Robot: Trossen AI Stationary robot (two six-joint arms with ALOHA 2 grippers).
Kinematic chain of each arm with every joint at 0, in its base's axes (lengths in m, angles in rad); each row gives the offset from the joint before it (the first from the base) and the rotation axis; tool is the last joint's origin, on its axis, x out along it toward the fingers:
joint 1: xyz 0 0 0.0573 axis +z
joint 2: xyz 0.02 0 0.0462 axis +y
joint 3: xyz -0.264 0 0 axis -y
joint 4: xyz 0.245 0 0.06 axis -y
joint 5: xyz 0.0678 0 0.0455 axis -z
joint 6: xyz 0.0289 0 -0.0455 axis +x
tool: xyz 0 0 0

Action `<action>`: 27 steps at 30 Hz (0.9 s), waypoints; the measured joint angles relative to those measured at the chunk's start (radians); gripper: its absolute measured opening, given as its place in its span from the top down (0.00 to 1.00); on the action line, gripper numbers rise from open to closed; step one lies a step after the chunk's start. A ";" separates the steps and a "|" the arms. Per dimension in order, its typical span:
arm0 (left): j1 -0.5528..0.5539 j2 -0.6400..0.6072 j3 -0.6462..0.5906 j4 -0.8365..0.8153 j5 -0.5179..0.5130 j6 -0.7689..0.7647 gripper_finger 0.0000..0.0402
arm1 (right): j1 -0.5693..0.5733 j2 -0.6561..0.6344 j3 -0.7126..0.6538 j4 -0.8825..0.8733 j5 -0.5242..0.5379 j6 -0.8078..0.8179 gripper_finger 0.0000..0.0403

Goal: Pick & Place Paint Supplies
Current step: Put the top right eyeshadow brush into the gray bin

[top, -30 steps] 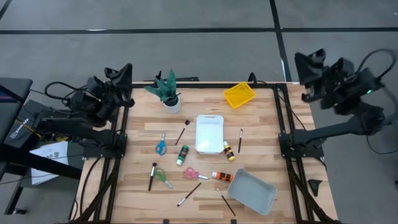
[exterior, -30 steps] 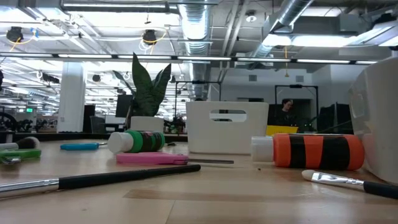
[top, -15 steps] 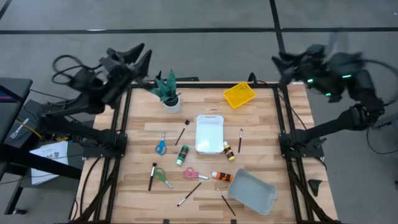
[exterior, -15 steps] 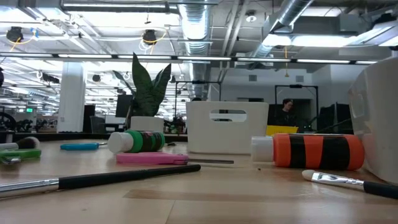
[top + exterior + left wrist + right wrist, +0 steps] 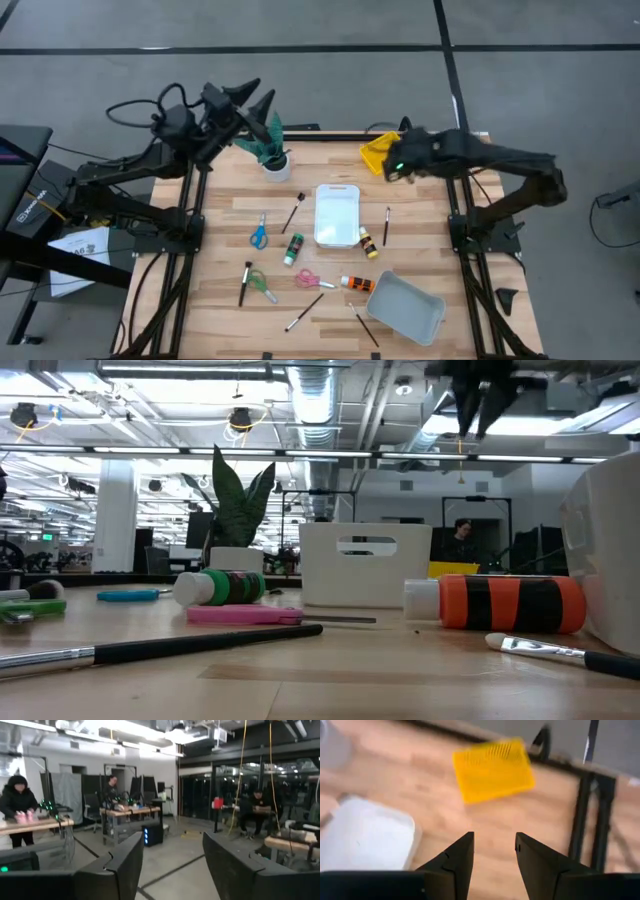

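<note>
The paint supplies lie loose on the wooden table: the blue scissors [image 5: 259, 234], green scissors [image 5: 262, 285] and pink scissors [image 5: 312, 280], the green bottle [image 5: 292, 248], yellow bottle [image 5: 368, 241] and orange bottle [image 5: 357, 284], and several thin brushes, one [image 5: 292, 212] beside the white tray. My left gripper [image 5: 255, 100] hangs open above the table's far left corner, its fingers [image 5: 125, 865] facing the room. My right gripper [image 5: 388, 165] hovers open above the table's near side of the yellow tray [image 5: 492, 770]; it is the one at the top of the low view [image 5: 475, 425].
A potted plant [image 5: 268, 145] stands just below my left gripper. The yellow tray [image 5: 385, 152] sits far right, the white tray [image 5: 337, 214] mid-table and the grey tray [image 5: 405, 307] near right. People are at benches in the room beyond.
My left gripper has moved from beside the table's left edge, swung toward the far left corner above the plant, and opened. My right gripper has swept in from beyond the right edge toward the table's left and tipped down over the yellow tray. The supplies have stayed put.
</note>
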 joint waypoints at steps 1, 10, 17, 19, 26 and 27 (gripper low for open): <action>-0.002 0.000 0.000 -0.013 0.000 -0.014 0.52 | 0.000 0.016 -0.042 0.024 -0.020 0.002 0.67; -0.009 -0.010 0.000 -0.052 0.000 -0.040 0.57 | -0.001 0.064 -0.365 0.210 -0.171 0.091 0.71; -0.009 -0.010 0.000 -0.055 0.000 -0.060 0.57 | -0.057 -0.008 -0.529 0.442 -0.245 0.135 0.71; -0.009 -0.010 0.000 -0.055 0.000 -0.060 0.57 | -0.075 -0.004 -0.563 0.506 -0.258 0.135 0.71; -0.009 -0.010 0.000 -0.055 0.000 -0.060 0.57 | -0.107 0.053 -0.651 0.667 -0.335 0.127 0.71; -0.009 -0.010 0.000 -0.055 0.000 -0.060 0.57 | -0.106 0.062 -0.651 0.676 -0.335 0.127 0.71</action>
